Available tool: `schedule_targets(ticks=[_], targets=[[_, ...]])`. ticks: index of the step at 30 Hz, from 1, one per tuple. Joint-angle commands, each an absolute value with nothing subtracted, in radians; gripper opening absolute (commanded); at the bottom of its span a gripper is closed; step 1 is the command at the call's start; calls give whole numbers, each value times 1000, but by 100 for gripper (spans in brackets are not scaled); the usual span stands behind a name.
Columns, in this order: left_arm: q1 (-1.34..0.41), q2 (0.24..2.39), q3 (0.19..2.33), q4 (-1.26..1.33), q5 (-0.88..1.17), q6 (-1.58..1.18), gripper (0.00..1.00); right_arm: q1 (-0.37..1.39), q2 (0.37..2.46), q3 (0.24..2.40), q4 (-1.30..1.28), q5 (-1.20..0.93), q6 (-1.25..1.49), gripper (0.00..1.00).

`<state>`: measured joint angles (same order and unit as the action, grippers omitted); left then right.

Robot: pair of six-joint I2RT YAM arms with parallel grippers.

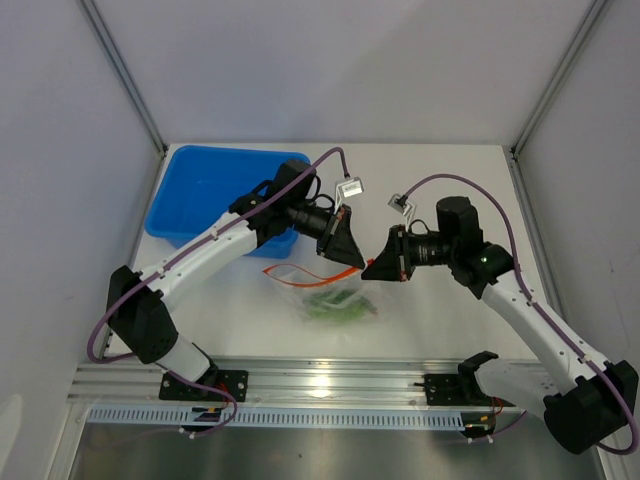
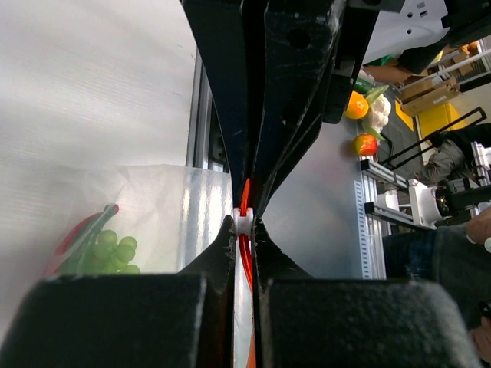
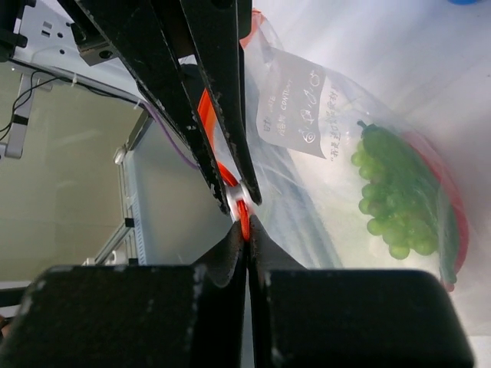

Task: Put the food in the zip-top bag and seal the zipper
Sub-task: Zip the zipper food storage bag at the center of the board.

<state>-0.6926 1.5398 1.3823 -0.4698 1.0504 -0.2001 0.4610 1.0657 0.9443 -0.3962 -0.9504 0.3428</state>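
The clear zip-top bag [image 1: 325,292] hangs between my two grippers and rests on the table, with the light-green grapes [image 1: 335,305] inside. In the left wrist view the grapes [image 2: 111,251] and the slim red piece [image 2: 73,234] lie in the bag [image 2: 196,222]. My left gripper [image 2: 243,222] is shut on the white slider of the red-orange zipper [image 2: 246,257]. My right gripper [image 3: 245,227] is shut on the zipper [image 3: 205,107] right beside that slider [image 3: 234,198]. Grapes [image 3: 391,195] show through the bag [image 3: 307,176]. In the top view the grippers [image 1: 352,262] [image 1: 374,268] meet tip to tip.
A blue plastic tub [image 1: 205,195] stands at the back left, behind the left arm. The aluminium rail [image 1: 330,380] with both arm bases runs along the near edge. White walls close in the table on three sides.
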Motion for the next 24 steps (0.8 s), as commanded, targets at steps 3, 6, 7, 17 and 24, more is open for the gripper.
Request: schedule_targets(ticks=[3,6,7,17,24], targets=[[-692,1545,1411,-535,1048,-153,1,439,1005,910,-284,-885,414,0],[-693,1540,1407,-534,1046,-153,1,427,986,893,-275,-871,428,0],[-692,1539,1398,-534,1046,-153,0,422,982,885,-272,-870,434,0],[-692,1525,1379,-557,1039,-130,1,356,939,862,-291,-853,440,0],[-689,1517,1359,-600,977,-114,1,282,910,851,-340,-831,430,0]])
